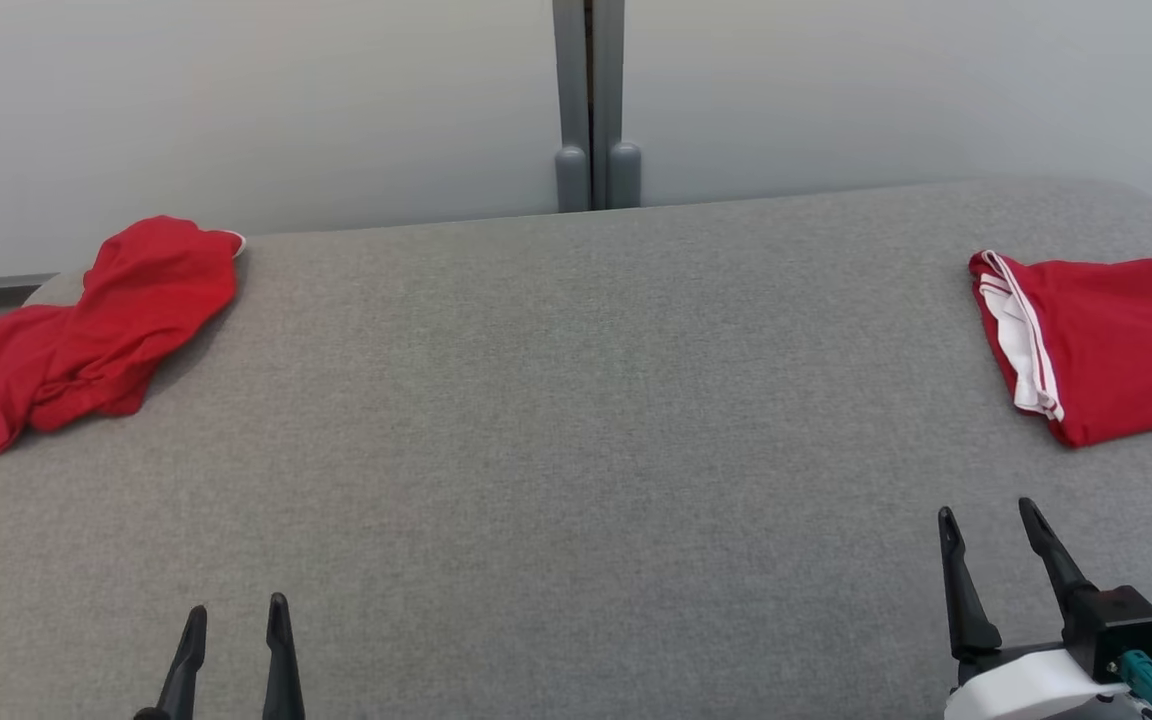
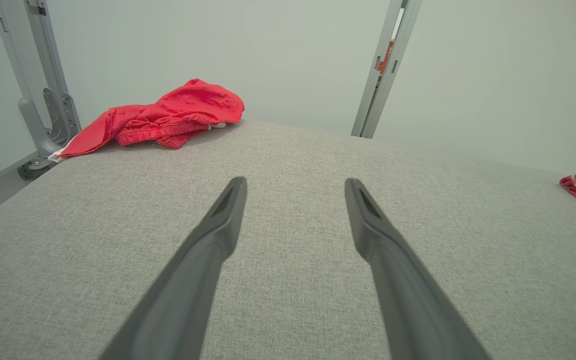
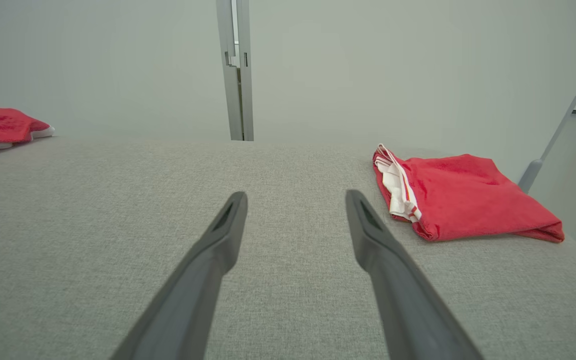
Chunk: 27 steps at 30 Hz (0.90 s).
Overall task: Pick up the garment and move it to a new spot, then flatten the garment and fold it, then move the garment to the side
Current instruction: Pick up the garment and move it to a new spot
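On the grey padded surface (image 1: 576, 420), two red garments lie at opposite ends and both claws are empty.
At the far left the crumpled red garment (image 1: 86, 340) sits in a loose heap that reaches the surface's edge. At the far right the folded red garment (image 1: 1116, 340) lies flat, its white-trimmed edge turned toward the middle. The left claw (image 1: 238, 605) hovers at the near left, fingers parted by a clear gap with nothing between them. The right claw (image 1: 986, 508) is at the near right, likewise spread and holding nothing, closer to the folded garment but well apart from it. A grey post (image 1: 591, 100) rises behind the far edge.
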Available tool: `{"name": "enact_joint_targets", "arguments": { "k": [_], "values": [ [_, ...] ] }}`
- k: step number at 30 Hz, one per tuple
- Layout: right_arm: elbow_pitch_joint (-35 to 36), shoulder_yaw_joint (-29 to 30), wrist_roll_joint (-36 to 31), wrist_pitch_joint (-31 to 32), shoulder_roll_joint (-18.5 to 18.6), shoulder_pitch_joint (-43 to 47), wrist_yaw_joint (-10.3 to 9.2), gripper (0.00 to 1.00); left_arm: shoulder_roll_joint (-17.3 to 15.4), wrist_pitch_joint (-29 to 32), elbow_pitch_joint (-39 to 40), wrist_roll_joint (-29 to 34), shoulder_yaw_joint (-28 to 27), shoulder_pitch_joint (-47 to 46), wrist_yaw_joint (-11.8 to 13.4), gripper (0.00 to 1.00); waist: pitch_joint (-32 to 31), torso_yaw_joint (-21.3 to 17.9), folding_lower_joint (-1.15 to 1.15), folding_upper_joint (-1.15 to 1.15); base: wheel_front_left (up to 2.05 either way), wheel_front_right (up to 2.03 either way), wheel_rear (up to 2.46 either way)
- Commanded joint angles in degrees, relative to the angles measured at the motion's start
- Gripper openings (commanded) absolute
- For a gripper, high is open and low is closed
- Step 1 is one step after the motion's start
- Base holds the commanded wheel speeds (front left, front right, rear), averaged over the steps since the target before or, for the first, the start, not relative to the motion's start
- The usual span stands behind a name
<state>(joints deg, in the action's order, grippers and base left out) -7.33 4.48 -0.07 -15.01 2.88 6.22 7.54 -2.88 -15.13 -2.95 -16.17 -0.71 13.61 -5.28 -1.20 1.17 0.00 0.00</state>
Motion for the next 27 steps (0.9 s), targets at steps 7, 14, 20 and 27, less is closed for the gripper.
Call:
{"name": "enact_joint_targets", "arguments": {
  "k": [7, 14, 20, 27],
  "values": [
    [-0.3, -2.4, 2.3, -0.2, 0.0, 1.7, -0.11, 1.00, -0.1, 0.0, -0.7, 1.3, 0.0, 0.6, -0.1, 1.00, -2.0, 13.3, 0.00, 0.00, 0.00, 0.00, 0.00],
    [-0.8, -5.5, 4.1, -0.2, 0.0, -0.7, -0.11, 1.00, -0.1, 0.0, 0.0, 2.2, -2.8, 4.2, -0.3, 1.00, -3.3, 22.8, 0.00, 0.00, 0.00, 0.00, 0.00],
    [-1.2, -6.7, 4.2, -0.2, 0.0, -1.4, -0.11, 1.00, -0.1, 0.0, 1.0, 2.7, -4.8, 4.7, -0.8, 1.00, -3.0, 23.7, 0.00, 0.00, 0.00, 0.00, 0.00],
    [-0.9, -6.7, 3.1, -0.2, 0.1, -1.6, -0.11, 1.00, 0.0, 0.0, -0.6, -1.1, -1.5, -0.7, -2.0, 1.00, 1.6, 20.4, 0.00, 0.00, 0.00, 0.00, 0.00]
  ]
}}
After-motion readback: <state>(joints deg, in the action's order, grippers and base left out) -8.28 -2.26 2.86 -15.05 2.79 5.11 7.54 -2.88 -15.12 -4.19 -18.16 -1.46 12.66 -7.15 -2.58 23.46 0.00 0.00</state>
